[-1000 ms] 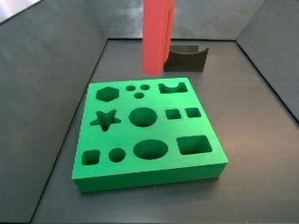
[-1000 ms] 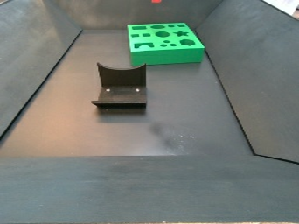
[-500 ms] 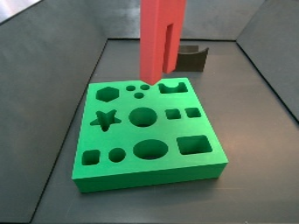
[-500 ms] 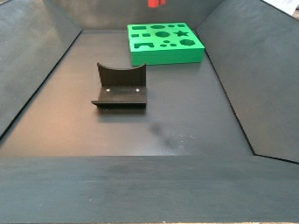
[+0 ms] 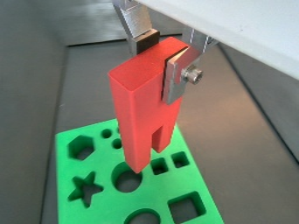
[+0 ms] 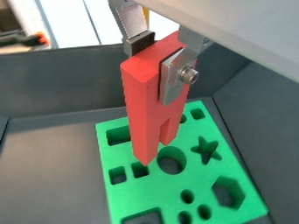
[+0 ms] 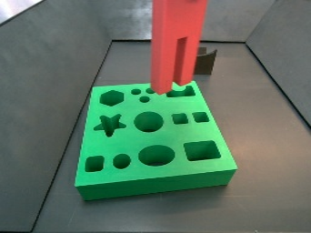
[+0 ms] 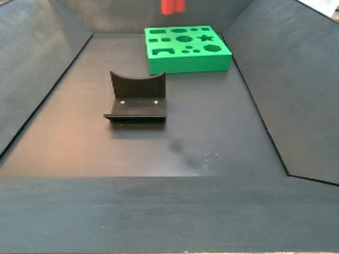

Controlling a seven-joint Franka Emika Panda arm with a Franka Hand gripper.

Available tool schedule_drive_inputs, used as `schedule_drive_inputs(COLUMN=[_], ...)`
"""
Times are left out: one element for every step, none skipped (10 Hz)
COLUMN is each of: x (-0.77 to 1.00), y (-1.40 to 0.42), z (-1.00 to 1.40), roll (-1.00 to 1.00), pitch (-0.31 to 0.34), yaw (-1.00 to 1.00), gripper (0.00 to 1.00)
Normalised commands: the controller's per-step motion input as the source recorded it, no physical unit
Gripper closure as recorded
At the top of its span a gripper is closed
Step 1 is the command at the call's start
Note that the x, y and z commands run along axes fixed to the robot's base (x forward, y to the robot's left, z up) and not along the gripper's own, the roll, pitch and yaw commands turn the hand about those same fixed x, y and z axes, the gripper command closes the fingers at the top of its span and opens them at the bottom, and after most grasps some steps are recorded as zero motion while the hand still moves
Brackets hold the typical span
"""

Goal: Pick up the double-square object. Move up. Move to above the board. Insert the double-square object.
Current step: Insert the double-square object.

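Observation:
My gripper point(image 5: 158, 61) is shut on the top of the double-square object point(image 5: 146, 114), a tall red-orange block with a lengthwise slot. It hangs upright, prongs down, and also shows in the other wrist view point(image 6: 149, 109). The silver fingers point(image 6: 176, 74) press on its two opposite faces. Below it lies the green board point(image 5: 103, 166) with its shaped holes. In a side view the block point(image 7: 176, 45) hangs over the back part of the board point(image 7: 152, 182), clear of it. Another side view shows only its lower tip point(image 8: 172, 6) above the board point(image 8: 185, 67). The gripper is out of frame in both side views.
The dark fixture point(image 8: 135, 97) stands on the dark floor, away from the board, and is partly hidden behind the block in a side view point(image 7: 206, 60). Dark sloping walls enclose the floor on all sides.
The block, held in my gripper, has moved mainly down, with a slight sideways shift, over the back part of the board. The board and fixture have not moved.

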Motion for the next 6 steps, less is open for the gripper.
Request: schedule_drive_inputs(x=[0.45, 0.65, 0.63, 0.58, 0.31, 0.09], y=[0.00, -0.02, -0.02, -0.01, 0.00, 0.00], z=[-0.06, -0.17, -0.31, -0.41, -0.63, -0.58], roll=[-0.07, -0.01, 0.00, 0.04, 0.12, 0.12], pitch=[0.000, 0.000, 0.000, 0.000, -0.024, 0.000], yaw=[-0.73, -0.54, -0.55, -0.59, -0.82, -1.00], gripper=[1.00, 1.00, 1.00, 1.00, 1.00, 1.00])
